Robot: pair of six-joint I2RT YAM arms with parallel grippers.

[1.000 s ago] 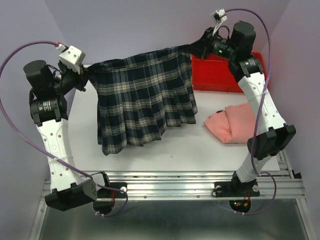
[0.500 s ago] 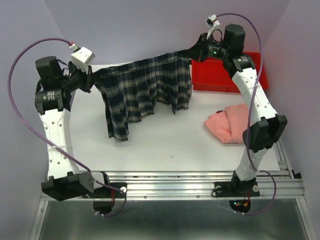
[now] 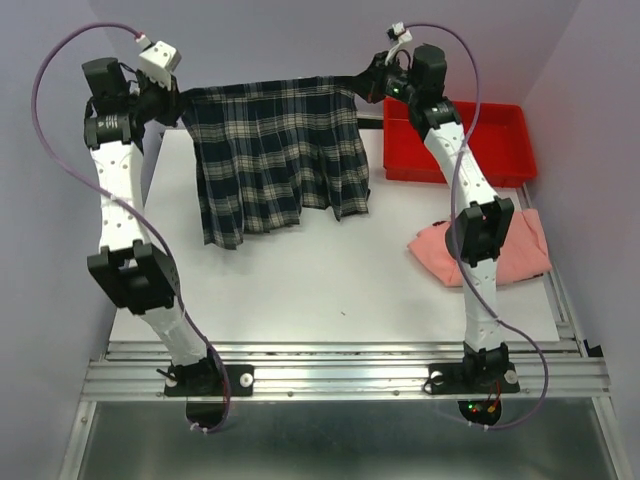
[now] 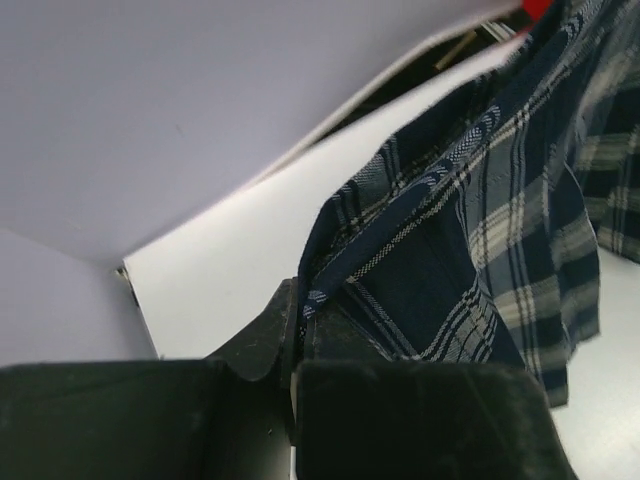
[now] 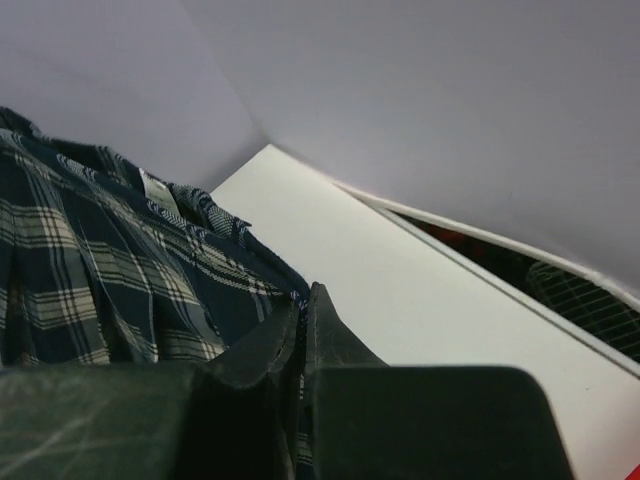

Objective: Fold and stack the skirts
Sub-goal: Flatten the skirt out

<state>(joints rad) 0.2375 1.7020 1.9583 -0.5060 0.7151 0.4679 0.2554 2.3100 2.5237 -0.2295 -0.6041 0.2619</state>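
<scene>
white table [image 3: 300, 290]: red tray [image 3: 510, 172] at far right corner; pink skirt [image 3: 522, 255] heaped near right edge.

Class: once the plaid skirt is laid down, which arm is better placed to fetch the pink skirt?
Right, probably. The pink skirt lies on the right side of the table, beside the right arm; the left gripper is far across. Both it and the right gripper currently pinch the plaid skirt.

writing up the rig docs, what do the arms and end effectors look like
The left arm and right arm have white perforated links and black joints, each trailed by a purple cable. The left end effector and right end effector are black.
</scene>
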